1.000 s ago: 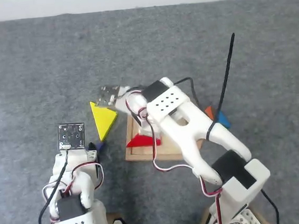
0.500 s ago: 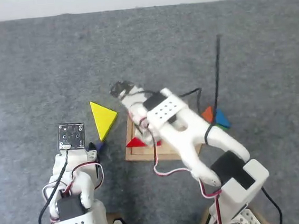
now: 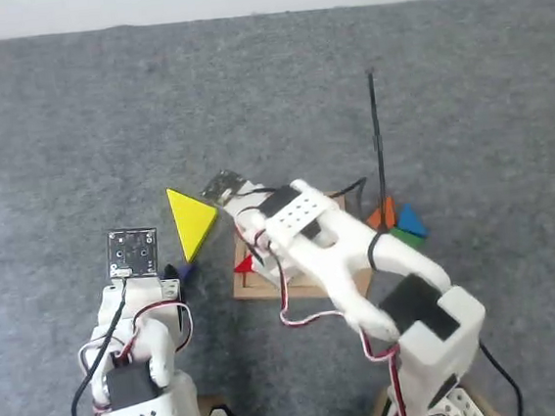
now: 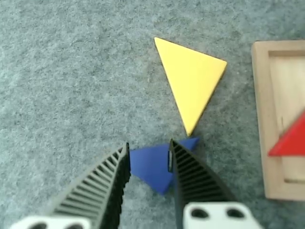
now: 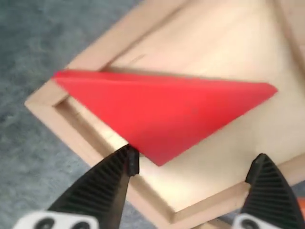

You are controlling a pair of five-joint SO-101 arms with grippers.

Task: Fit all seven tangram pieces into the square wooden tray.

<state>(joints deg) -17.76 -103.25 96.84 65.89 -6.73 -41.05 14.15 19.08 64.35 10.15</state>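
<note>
A red triangle (image 5: 162, 109) lies tilted in the square wooden tray (image 5: 47, 102), one corner resting up on the rim. My right gripper (image 5: 190, 167) hangs open just above it, one finger on each side of the triangle's lower point. In the high view the right arm covers most of the tray (image 3: 256, 287), leaving a sliver of the red triangle (image 3: 245, 264) showing. A yellow triangle (image 4: 190, 78) lies on the carpet to the left of the tray. My left gripper (image 4: 147, 157) is open low over a small blue triangle (image 4: 150, 164), whose tip runs under one finger.
Orange (image 3: 381, 215), blue (image 3: 412, 221) and green (image 3: 406, 239) pieces lie clustered on the grey carpet just right of the tray. A black cable (image 3: 376, 130) stands up from the right arm. The left arm's base (image 3: 139, 398) is at the near left.
The right arm has swung and pulled back over the tray, hiding more of the red triangle. The left arm and the yellow and blue pieces have not moved.
</note>
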